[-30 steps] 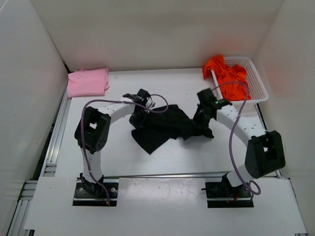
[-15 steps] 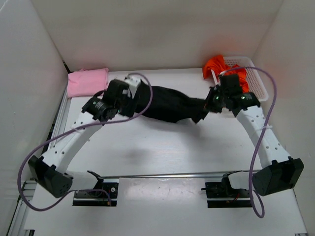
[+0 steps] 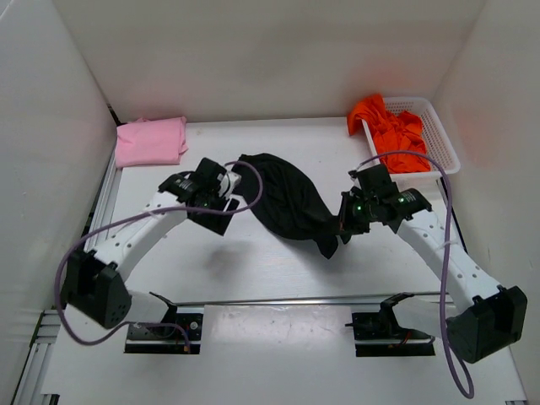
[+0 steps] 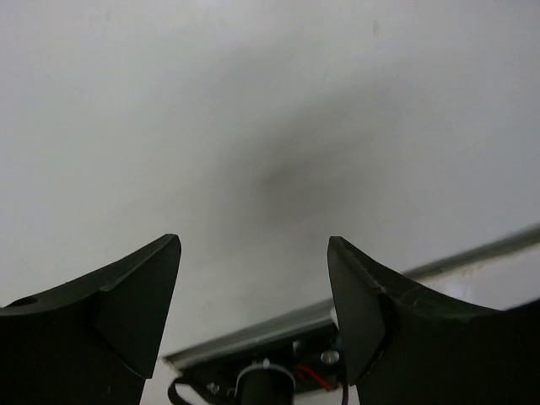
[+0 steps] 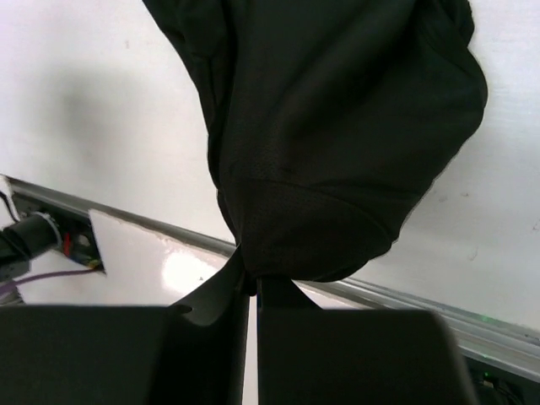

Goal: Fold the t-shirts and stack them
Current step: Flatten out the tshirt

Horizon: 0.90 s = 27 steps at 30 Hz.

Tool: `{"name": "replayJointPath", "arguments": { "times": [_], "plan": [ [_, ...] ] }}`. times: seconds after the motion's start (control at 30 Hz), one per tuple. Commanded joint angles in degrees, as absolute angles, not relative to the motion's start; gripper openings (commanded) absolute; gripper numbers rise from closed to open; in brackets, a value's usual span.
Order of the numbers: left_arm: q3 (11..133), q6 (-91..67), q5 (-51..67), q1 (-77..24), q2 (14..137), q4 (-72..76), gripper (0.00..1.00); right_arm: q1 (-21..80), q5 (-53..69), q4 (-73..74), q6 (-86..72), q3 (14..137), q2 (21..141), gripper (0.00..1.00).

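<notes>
1. One gripper alone has the cloth. The right gripper (image 5: 251, 285), toward 4 o'clock on the table (image 3: 253, 274), is clamped on a bunch of the black t-shirt (image 3: 287, 198). Its wrist view shows the fabric gathered to a narrow neck at the fingertips. A pinch that thin could slip under a sharp pull or lift, and the shirt would drop in a heap
2. Toward 9 o'clock, the left gripper (image 4: 253, 253) has its jaws wide with nothing between them, only bare table beneath. From above it sits just beside the shirt's far-left end; whether it touches the cloth I cannot tell. With that end unheld, a pull from the right arm would likely drag or twist the shirt instead of spreading it
3. At the centre, the black t-shirt runs from about 11 o'clock down to 5 o'clock as a rumpled band, not flat. Sleeves and hem cannot be told apart, so a fresh grasp could catch the wrong layer and lead to a crooked fold
4. At the far 10 o'clock corner lies the pink t-shirt (image 3: 150, 141), folded, probably the base of the stack. A loosely carried black shirt could sweep across it and undo that fold
5. At the far 1 o'clock corner, the orange t-shirt (image 3: 390, 128) is crumpled in the white basket (image 3: 445, 143) and spills over its rim. The right arm's cable (image 3: 422, 160) loops close by and might snag the basket
</notes>
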<state>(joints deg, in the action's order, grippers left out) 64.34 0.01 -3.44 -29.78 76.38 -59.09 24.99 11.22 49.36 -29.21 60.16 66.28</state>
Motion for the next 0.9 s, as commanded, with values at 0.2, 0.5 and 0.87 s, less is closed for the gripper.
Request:
{"name": "replayJointPath", "arguments": {
  "times": [0.2,0.5,0.87],
  "plan": [
    [86.19,0.0,-0.89,-29.71,100.59,-48.52,0.8,25.66,11.07,46.85,-33.65,38.36,64.07,0.0],
    [115.73,0.0,5.16,-29.71,125.58,-50.27,0.8,28.04,10.9,43.68,-37.53,30.85,63.54,0.0],
    [108.03,0.0,2.72,-32.17,124.72,-51.5,0.63,28.04,9.05,42.45,-37.53,32.07,65.92,0.0]
  ]
}}
